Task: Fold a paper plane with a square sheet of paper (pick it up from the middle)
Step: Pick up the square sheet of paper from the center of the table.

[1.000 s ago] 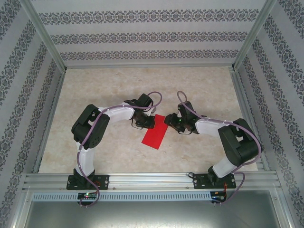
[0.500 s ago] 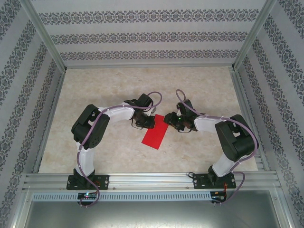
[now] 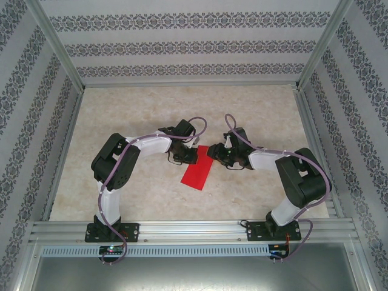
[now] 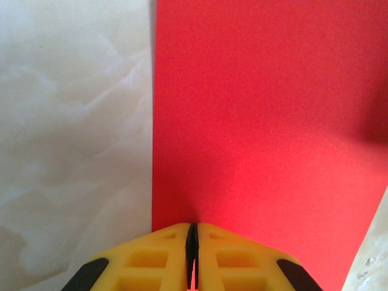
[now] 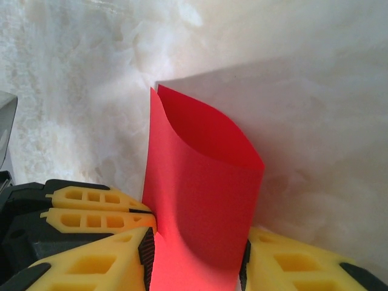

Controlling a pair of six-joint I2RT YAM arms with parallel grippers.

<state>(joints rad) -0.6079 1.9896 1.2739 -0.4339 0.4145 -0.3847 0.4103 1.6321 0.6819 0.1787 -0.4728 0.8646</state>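
From above, the left arm bends in from the left over the pale marbled tabletop, which is enclosed by an aluminium frame and patterned walls. Its left tool sits at the far left corner of the square sheet of paper. That bright red sheet lies near the middle of the tabletop, between the two arms, with its long side running slantwise toward the near edge. In the left wrist view, the two yellow fingers are pressed together, leaving only a thin dark slit. Their tips meet at the sheet's near edge and a sliver of red shows low in the slit, so this tool is clamped on the paper's edge. Beyond it the sheet runs flat and smooth, with bare tabletop along its left side. To the right, the right tool meets the sheet's far right corner. In the right wrist view its fingers are apart and a raised, curled part of the red sheet stands between them, reaching both inner pads. Whether they squeeze it I cannot tell. The left tool's yellow fingers lie just beside it on the left. The right arm reaches in from the right.
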